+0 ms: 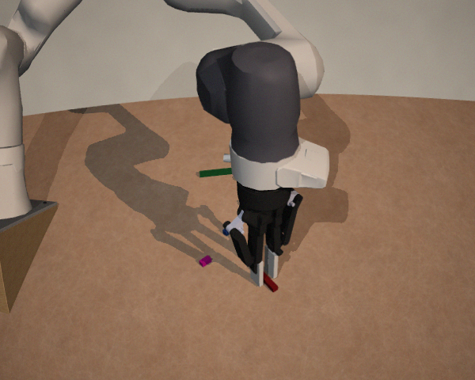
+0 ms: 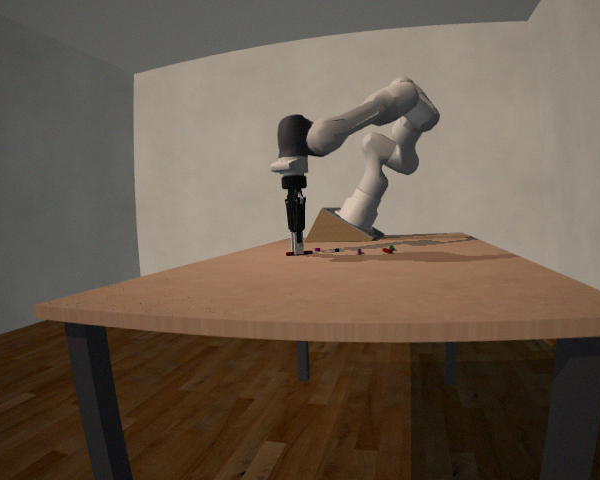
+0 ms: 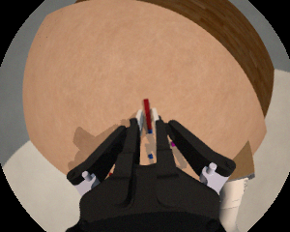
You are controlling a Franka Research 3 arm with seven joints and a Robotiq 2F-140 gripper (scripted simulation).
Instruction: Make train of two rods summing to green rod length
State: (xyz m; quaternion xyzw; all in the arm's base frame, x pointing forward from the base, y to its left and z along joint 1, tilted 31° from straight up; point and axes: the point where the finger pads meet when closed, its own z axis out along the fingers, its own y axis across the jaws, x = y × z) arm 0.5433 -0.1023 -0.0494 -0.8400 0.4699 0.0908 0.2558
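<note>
1. Arm (image 1: pixel 264 102) (image 2: pixel 362 121): your largest exposure is its next departure. Any sideways drift or twist before the fingers clear the rods could sweep the train out of line; a straight lift is advisable.
2. Gripper (image 1: pixel 265 279) (image 2: pixel 296 253) (image 3: pixel 147 114): you have it low over the tabletop (image 1: pixel 147 327) (image 2: pixel 341 294) (image 3: pixel 97 63), fingers slightly apart, one either side of the near red rod. Narrow slits show beside the rod in the wrist view, so it appears unclamped. Should you lift at this small opening, a pad may rub the rod and carry or tilt it; widening unevenly may nudge it aside.
3. Green rod (image 1: pixel 215 172) (image 2: pixel 392 247): the reference length lies well apart from the train, partly hidden by the arm in the top view. No immediate hazard is noted.
4. Near red rod (image 1: pixel 271 283) (image 2: pixel 289 253) (image 3: pixel 146 106): it lies flat between the fingers. If released skewed, its end may fall outside your alignment tolerance.
5. End blue rod (image 2: pixel 310 252) (image 3: pixel 150 131): it sits at the red rod's inner end, making the apparent seven-plus-one train. Being short, it would turn easily if bumped. You cannot verify the joint's gap from these views.
</note>
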